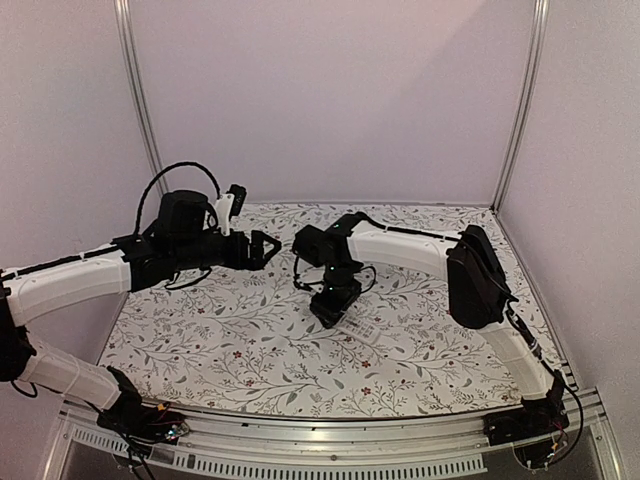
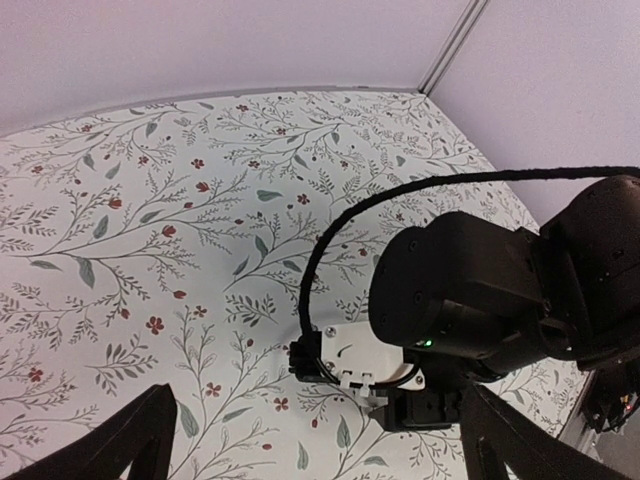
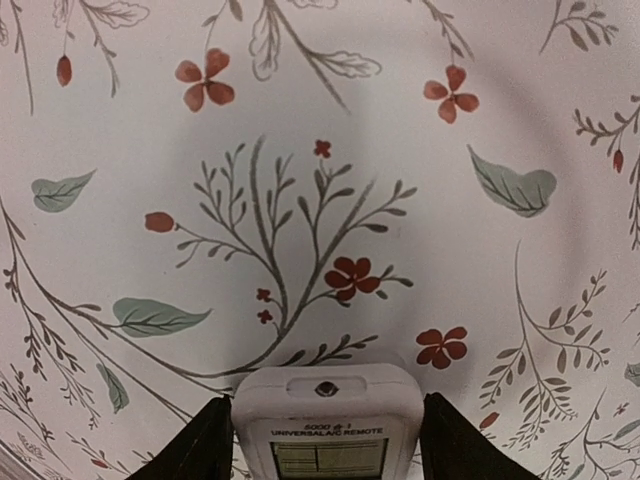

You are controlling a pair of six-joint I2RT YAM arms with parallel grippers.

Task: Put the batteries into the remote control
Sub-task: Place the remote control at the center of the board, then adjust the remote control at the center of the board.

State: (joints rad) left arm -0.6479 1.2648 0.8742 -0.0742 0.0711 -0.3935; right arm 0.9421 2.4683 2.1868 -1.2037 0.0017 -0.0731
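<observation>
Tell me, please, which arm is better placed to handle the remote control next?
Right. The right claw straddles the remote control on the table, a finger on each side. The left claw hangs open, raised and off to the side.

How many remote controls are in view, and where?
1. The remote control lies display-up on the floral table, between the fingers of the right pincer. No other shows, though one could be hidden.

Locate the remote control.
In the top view the remote control sits near the middle of the table, display up, between the right end effector's fingers.
</observation>
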